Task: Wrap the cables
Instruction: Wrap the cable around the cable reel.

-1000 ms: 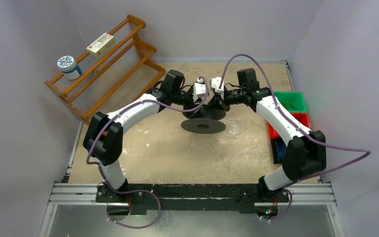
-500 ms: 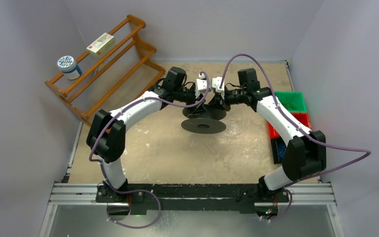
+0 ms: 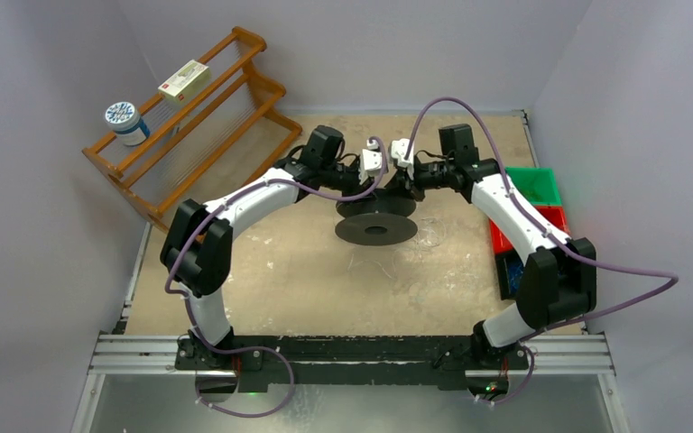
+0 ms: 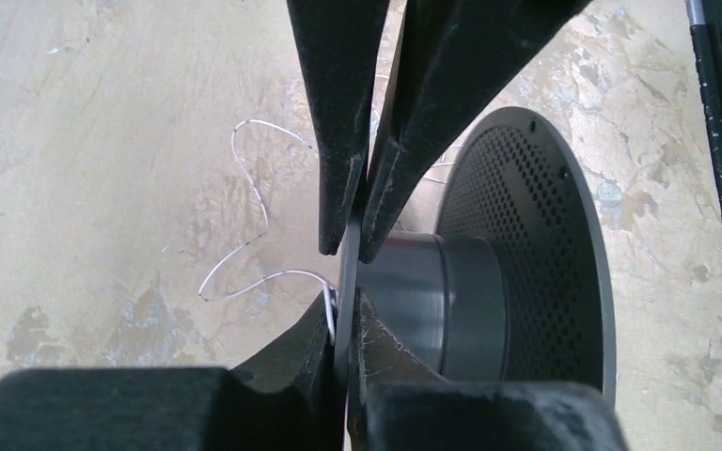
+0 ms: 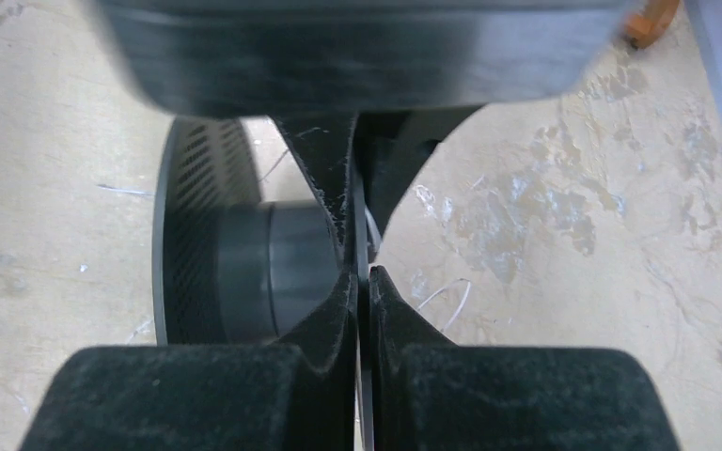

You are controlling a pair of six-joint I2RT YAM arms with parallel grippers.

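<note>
Found both arms bent inward from the near rail, elbows raised and pushed out to the sides, forearms angled toward the far middle of the table (image 3: 271, 271), wrists nearly meeting above the spool (image 3: 374, 229). Saw the left gripper (image 4: 346, 318) on the spool's left side, fingers pressed onto the thin edge of one flange (image 4: 348, 277), pinching it. Saw the right gripper (image 5: 362, 282) on the spool's right side, clamped on that same flange, with the tips of the two grippers facing each other and almost touching. Noted the grey hub and the perforated second flange (image 4: 526, 244) just beyond the pinched one. Spotted the cables (image 4: 249, 202) lying loose on the table in pale curls beside the spool, near it and to its right in the overhead view, one strand ending right beside the left fingertips. Could not tell the number of separate strands. Counted two arms, two grippers, one spool with two flanges, two purple cords (image 3: 451, 100), one wooden rack (image 3: 245, 38) at the far left carrying one jar (image 3: 124, 122) and one box (image 3: 185, 79), and three bins (image 3: 531, 171) along the right edge: green, red, black.
</note>
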